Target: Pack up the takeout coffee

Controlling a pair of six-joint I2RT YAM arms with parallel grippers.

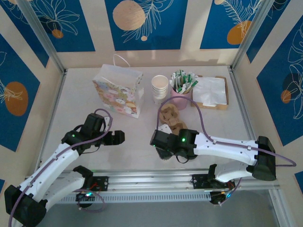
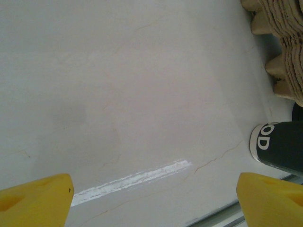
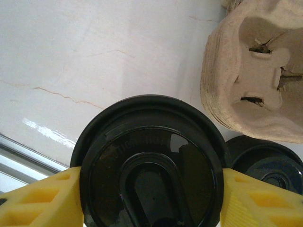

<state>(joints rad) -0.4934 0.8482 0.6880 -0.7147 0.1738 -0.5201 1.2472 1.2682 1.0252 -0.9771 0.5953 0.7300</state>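
**Item: takeout coffee packing, early stage, nothing in the bag yet**

**Right claw** [image 3: 149,203]: closed on the lidded cup [image 3: 149,161], one yellow finger pressed to each side of its black lid. In the overhead view this claw [image 1: 158,141] sits low over the counter [image 1: 137,161], just near of the carrier stack [image 1: 171,118].

**Left claw** [image 2: 156,198]: jaws wide apart and empty, with bare counter between the fingertips. From overhead it [image 1: 116,138] hangs well left of the right claw, pointing toward it.

**Progress (judged):**
- Done: one cup is in a grip.
- Left to do: no cup is seated in a carrier, and the paper bag [image 1: 118,97] stands upright at the far left of the counter with nothing visibly going in. Seating the cups and bagging them both remain.

**Contribution by view:**
- Overhead: gives the layout, with the bag, stacked paper cups [image 1: 160,87], a pink pot of sachets [image 1: 181,94] and a napkin tray [image 1: 211,92] along the far side.
- Right wrist: gives the grip itself, a second black lid [image 3: 265,165] just beside the held one, and the top carrier's moulded cup wells [image 3: 251,71].
- Left wrist: gives a black cup wall with white lettering [image 2: 279,146] at the frame's right edge. I cannot tell which of the two cups it is.
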